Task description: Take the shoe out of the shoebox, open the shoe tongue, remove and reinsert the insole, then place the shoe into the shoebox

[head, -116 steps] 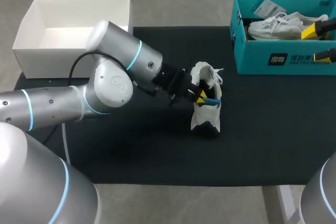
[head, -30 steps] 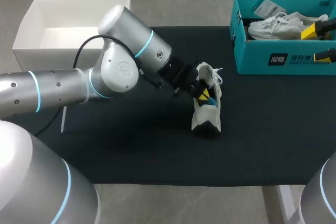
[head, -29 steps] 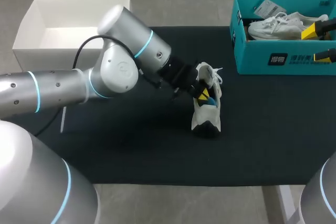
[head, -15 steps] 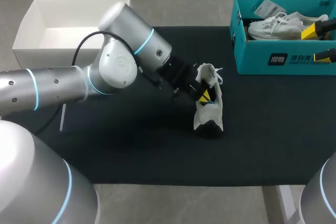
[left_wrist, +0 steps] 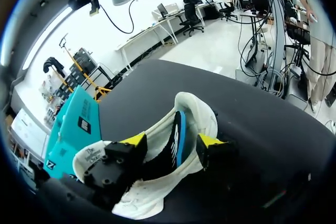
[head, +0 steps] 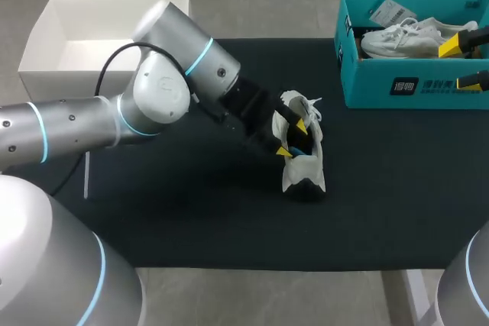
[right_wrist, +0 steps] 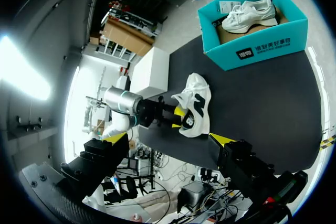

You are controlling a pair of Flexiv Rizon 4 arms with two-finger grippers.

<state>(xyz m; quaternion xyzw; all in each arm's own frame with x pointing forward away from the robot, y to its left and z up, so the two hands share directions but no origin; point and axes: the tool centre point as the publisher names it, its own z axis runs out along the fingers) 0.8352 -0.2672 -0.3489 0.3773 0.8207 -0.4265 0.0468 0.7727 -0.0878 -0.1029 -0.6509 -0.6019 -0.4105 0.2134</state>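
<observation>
A white shoe (head: 304, 169) with a dark heel stands on the black mat, mid-table. My left gripper (head: 292, 138) is at its opening, fingers apart. In the left wrist view the left gripper (left_wrist: 172, 141) straddles the shoe's (left_wrist: 197, 114) collar. A black and blue insole (left_wrist: 177, 139) stands on edge in the gap, touched from neither side. The teal shoebox (head: 397, 85) sits at the back right. My right gripper (head: 466, 62) hangs open over its right end. From the right wrist, the right gripper (right_wrist: 168, 139) stands wide, far from the shoe (right_wrist: 193, 103).
Another white shoe (head: 401, 36) and a paper tag lie inside the teal shoebox. A white open box (head: 46, 74) stands at the back left. The black mat (head: 229, 211) covers the table's middle and front.
My left gripper has opened and let go of the insole, which stays in the shoe. The left arm has drawn back a little towards the left. The right arm has not moved.
</observation>
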